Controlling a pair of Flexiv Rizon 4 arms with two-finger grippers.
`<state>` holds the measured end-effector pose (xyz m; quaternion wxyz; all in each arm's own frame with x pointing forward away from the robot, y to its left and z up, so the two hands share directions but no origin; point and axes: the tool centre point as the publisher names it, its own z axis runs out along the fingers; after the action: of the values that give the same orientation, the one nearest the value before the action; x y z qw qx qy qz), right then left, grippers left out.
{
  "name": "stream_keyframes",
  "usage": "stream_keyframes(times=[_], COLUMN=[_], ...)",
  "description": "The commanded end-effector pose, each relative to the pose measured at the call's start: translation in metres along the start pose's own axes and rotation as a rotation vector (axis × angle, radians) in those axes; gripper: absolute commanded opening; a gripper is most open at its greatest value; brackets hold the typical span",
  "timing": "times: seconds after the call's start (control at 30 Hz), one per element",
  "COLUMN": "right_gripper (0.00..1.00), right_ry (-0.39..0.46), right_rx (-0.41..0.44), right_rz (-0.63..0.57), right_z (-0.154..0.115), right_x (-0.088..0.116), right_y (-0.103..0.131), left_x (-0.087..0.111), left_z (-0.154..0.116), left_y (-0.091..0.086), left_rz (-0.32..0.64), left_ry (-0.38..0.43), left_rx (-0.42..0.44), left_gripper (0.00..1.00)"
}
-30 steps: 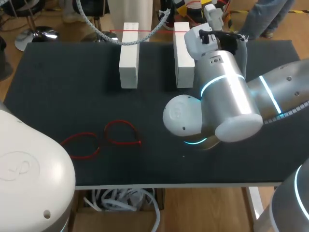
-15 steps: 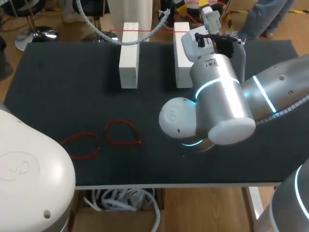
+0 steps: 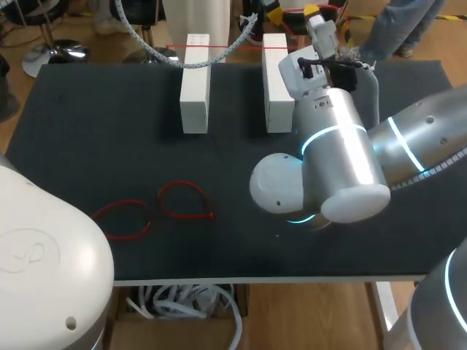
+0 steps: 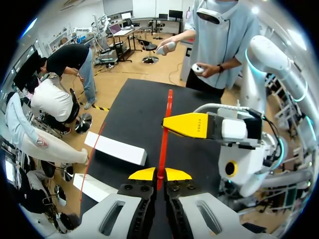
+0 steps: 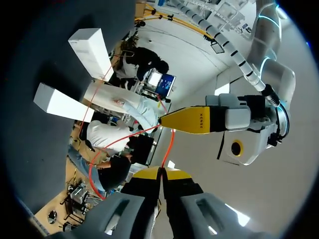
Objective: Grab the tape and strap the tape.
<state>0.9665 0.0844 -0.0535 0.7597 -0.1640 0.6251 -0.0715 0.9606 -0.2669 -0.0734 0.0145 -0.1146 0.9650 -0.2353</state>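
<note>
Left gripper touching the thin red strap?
Touching. The left wrist view shows the thin red strap running down between the left gripper's closed yellow tips, pinched from both sides.

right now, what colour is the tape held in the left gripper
Red. The tape shows best in the left wrist view, pinched in the left gripper.

tape point(image 4: 163, 134) end hidden in L end effector point(image 4: 159, 174) | L arm point(image 3: 44, 262) edge-cut

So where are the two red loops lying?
In the head view, the two red loops lie on the black table's near left part, in front of the left white block, beside my left arm.
</note>
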Motion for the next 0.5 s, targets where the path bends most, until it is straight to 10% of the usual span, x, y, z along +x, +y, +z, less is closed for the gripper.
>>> stream_keyframes(times=[0.03,0.5], right_gripper=[0.0,0.0], right_ry=[0.002,-0.01], right_rx=[-0.001,-0.004], right_rz=[-0.002,-0.023], right_z=[0.0013,-0.0032], right_x=[-0.0011,-0.0009], right_y=[-0.0003,0.0076], left_x=[0.0001,0.0001], left_z=[-0.0003,-0.0003], left_y=[-0.0016,-0.0016], left_rz=[-0.002,-0.002], left_ry=[-0.001,-0.001], left_rx=[-0.004,-0.004], left_gripper=[0.0,0.0])
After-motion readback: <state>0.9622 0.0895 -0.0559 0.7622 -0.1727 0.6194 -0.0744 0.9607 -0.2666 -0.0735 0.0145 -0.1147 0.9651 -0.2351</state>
